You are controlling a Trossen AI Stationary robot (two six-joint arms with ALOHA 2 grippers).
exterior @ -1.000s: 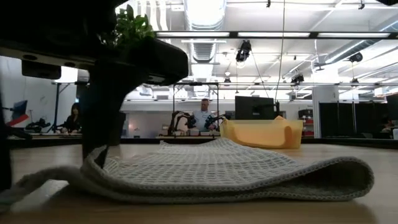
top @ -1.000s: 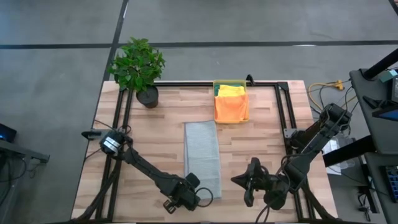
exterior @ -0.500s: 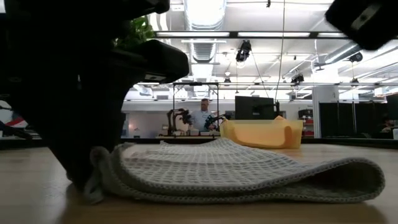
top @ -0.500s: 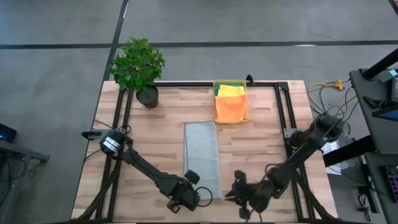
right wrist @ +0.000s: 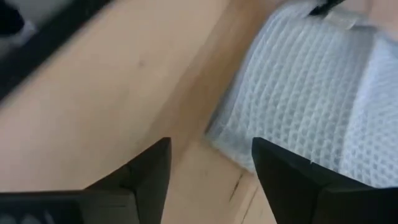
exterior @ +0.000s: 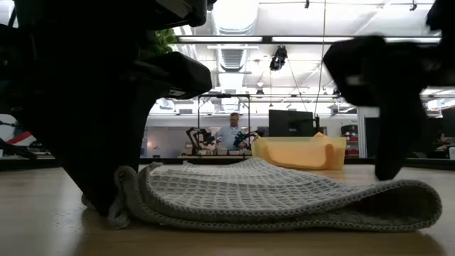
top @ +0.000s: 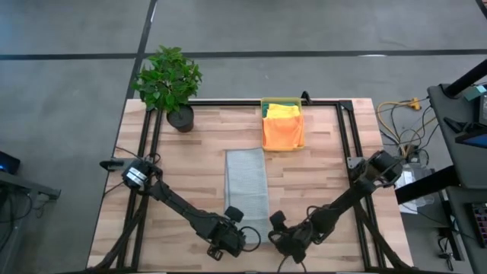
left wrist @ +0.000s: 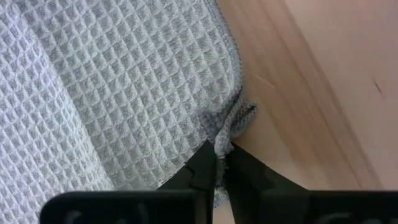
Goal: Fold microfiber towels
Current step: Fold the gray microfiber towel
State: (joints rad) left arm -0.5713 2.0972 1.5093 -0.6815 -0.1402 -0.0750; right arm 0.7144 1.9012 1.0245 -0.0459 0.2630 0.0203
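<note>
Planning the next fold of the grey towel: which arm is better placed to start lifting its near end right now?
Left. The left hand is already shut on the grey towel's near corner. The right hand is open just short of the other corner, gripping nothing.

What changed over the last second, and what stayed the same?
The left gripper closed on the near left corner of the grey towel. The right gripper swung in from the right toward the towel's other near corner and opened, not yet touching it. The towel stayed folded in its long strip; the yellow bin of towels and the plant did not move.
</note>
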